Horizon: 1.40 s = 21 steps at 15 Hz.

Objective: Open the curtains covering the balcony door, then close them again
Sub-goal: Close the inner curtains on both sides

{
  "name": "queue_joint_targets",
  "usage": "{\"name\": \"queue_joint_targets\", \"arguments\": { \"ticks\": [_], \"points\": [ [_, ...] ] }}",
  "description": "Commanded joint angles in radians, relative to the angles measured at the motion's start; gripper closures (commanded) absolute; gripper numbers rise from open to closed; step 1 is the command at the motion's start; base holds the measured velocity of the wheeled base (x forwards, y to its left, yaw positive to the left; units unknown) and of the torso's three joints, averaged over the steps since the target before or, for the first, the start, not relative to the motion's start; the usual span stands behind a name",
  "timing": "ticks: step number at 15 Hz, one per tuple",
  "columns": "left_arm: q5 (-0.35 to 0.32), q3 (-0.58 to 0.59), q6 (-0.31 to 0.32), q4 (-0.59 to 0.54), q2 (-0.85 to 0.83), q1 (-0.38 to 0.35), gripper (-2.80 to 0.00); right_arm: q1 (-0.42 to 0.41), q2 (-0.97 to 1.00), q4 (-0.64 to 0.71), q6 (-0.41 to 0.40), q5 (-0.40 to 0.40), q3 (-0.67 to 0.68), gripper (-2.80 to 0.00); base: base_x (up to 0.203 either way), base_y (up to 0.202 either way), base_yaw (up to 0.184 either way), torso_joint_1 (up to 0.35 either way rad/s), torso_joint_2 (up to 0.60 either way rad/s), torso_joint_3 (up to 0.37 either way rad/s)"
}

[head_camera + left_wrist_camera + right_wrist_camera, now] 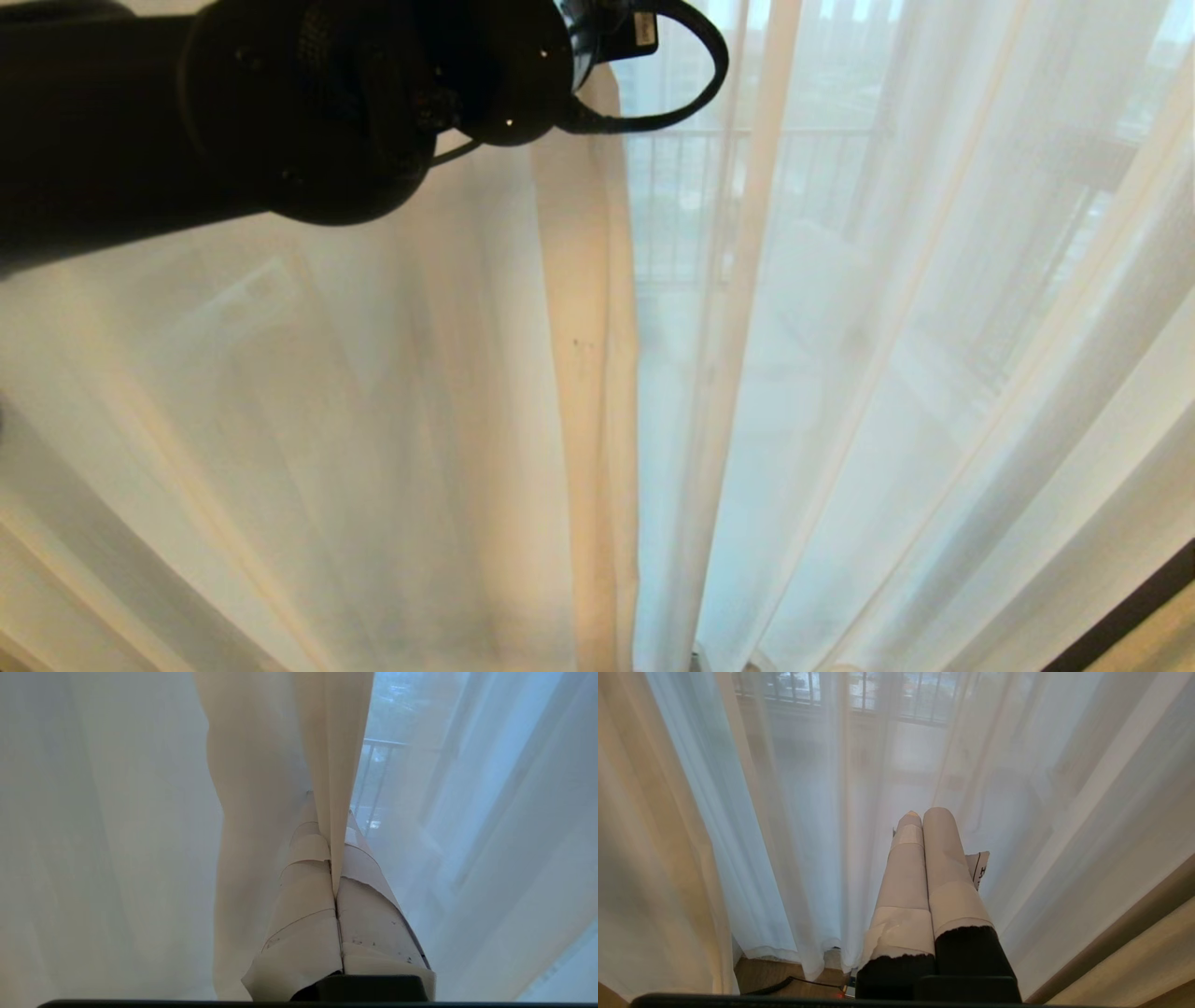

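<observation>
Holding up high near the top of the head view, the left arm (280,112) showing as a big dark shape, with a black cable (691,65) looping out from it

Squeezing tight on the curtains (261,765): the left gripper (334,858) pinching the thick cream edge of one panel, with its two taped fingers (303,905) pressed together and the cloth stuck in the crack between them

Hanging straight past the fingertips and away from them, that cream edge running on as one long fold (588,373)

Spreading out on one side of the left gripper, a wide thin white sheet of curtain, all soft and glowing

Showing on the other side of that gripper, a narrow gap with more thin white curtain (934,327) hanging past it

Peeking through the gap and the thin cloth, just beyond the fingertips, a dark railing (681,187) with upright bars

Hard to pick out behind the cloth, the balcony door itself

Staying low, the right gripper (924,816) pointing at the thin white curtain, fingers closed side by side, holding nothing and not touching the cloth

Lying under the right gripper, a bit of wooden floor (784,975) with a black wire (784,983) on it
</observation>
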State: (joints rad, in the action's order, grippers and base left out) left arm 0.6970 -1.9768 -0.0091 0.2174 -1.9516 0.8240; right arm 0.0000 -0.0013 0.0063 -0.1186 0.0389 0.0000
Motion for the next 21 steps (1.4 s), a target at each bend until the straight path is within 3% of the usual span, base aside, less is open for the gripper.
{"name": "queue_joint_targets", "arguments": {
  "ticks": [1, 4, 8, 16, 18, 21],
  "points": [
    [0.007, 0.003, 0.000, 0.005, 0.019, 0.001, -2.80, 0.000, 0.001, 0.001, -0.001, 0.001, 0.000, 0.00, 0.000, 0.000, 0.000, 0.000, 0.00, 0.000],
    [0.026, 0.028, 0.000, 0.007, 0.046, 0.004, -2.80, 0.000, 0.001, 0.000, -0.001, 0.001, 0.000, 0.00, 0.000, 0.000, 0.000, 0.000, 0.00, 0.000],
    [0.034, 0.170, 0.001, 0.004, 0.154, 0.006, -2.80, 0.000, 0.001, 0.000, -0.001, 0.001, 0.000, 0.00, 0.000, 0.000, 0.000, 0.000, 0.00, 0.000],
    [0.048, 0.811, -0.002, 0.000, 0.596, -0.008, -2.80, 0.000, 0.001, 0.000, -0.001, 0.001, 0.000, 0.00, 0.000, 0.000, 0.000, 0.000, 0.00, 0.000],
    [0.049, 0.958, -0.006, -0.002, 0.702, -0.040, -2.80, 0.000, 0.001, 0.000, -0.001, 0.001, 0.000, 0.00, 0.000, 0.000, 0.000, 0.000, 0.00, 0.000],
    [0.044, 1.073, -0.039, -0.042, 0.825, -0.112, -2.80, 0.000, 0.001, 0.000, -0.001, 0.001, 0.000, 0.00, 0.000, 0.000, 0.000, 0.000, 0.00, 0.000]
  ]
}}
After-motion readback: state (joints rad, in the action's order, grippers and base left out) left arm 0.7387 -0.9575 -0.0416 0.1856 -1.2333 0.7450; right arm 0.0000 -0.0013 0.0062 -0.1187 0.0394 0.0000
